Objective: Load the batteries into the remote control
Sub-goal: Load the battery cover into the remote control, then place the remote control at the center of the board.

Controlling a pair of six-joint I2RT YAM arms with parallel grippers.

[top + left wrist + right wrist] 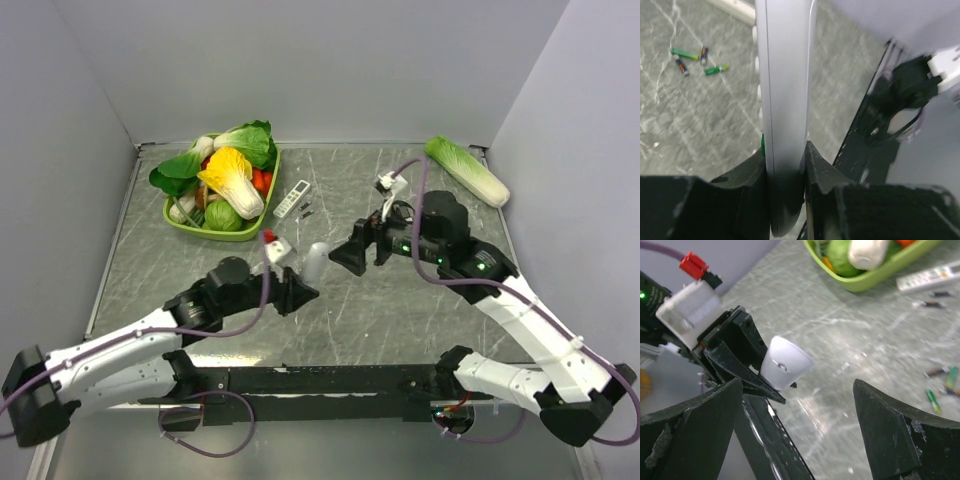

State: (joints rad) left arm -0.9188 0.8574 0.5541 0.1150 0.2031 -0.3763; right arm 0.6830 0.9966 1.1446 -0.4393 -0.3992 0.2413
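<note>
White remote control (785,100) pinched at one end by L gripper (786,162); R gripper (797,390) gaping, empty.

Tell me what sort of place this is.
Probably a robot test booth, not a home: plain grey walls box in a grey marble-patterned tabletop, two black-and-white robot arms are mounted at its edge, and a green plastic tray holds vegetables.

Plain pale grey walls (330,60) enclose the bench (400,320) on three sides. Its dark grey top is veined like marble, evenly lit.
</note>
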